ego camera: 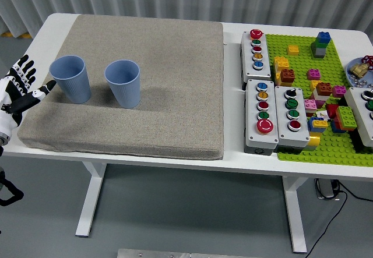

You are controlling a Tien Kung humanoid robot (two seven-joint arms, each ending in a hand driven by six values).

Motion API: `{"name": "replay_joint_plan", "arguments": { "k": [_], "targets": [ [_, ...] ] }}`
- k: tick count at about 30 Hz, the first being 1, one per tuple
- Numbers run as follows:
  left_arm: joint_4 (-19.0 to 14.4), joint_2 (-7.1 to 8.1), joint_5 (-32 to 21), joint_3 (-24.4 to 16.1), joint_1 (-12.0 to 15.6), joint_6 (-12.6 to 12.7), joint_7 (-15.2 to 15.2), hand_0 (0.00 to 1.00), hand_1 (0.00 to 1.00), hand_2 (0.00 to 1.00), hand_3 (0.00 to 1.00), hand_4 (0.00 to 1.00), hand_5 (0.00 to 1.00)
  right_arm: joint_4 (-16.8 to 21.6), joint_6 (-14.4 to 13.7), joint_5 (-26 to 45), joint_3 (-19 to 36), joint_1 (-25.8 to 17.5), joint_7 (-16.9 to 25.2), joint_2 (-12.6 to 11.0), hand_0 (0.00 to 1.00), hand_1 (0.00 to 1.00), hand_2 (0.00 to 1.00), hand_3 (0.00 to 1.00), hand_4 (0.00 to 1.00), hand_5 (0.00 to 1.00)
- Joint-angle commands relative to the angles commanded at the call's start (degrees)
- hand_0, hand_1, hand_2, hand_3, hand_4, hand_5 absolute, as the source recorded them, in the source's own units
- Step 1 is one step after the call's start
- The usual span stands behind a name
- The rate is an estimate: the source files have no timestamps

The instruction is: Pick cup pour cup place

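The left hand [20, 92] hovers at the left edge of the surface [233, 31], fingers [26, 67] spread and holding nothing. The thumb tip points toward the left cup [70, 78] and lies just beside its wall, apparently not touching. This open posture suits an approach to a side grasp, judged as the step in hand: pick not yet made. The right hand is out of view.

Both cups stand upright, mouths up, on the grey pad [151, 54], which gives a soft, level base. The right cup [123, 82] stands near the left cup with a clear gap between them, so one can be lifted without disturbing the other. Whether either holds contents cannot be told.

Edges and room:
- The left cup sits close to the pad's left edge, within short reach of the hand.
- The pad's centre, far side and right side are bare, leaving space to lift, tilt and set down.
- Button boxes [274, 115] and a green brick plate [309, 147] occupy the right of the surface, well apart from the cups.
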Motion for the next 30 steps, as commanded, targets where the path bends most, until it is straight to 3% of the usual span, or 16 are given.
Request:
{"name": "replay_joint_plan", "arguments": {
  "k": [14,30],
  "targets": [
    [3.4,-0.77,-0.6,1.2,-1.2,0.0,0.0,0.985,0.974,0.998,0.998,0.924,0.194,0.0,0.0,0.2,-0.1,-0.1,0.0,0.1,0.748,0.699,0.757,0.610,0.084,0.292],
    [3.1,-1.00,2.3,2.3,-1.6,1.0,-0.1,0.986,0.976,0.998,0.998,0.936,0.222,0.0,-0.1,0.6,-0.2,0.4,0.0,0.1,0.748,0.700,0.756,0.610,0.084,0.295]
  ]
}}
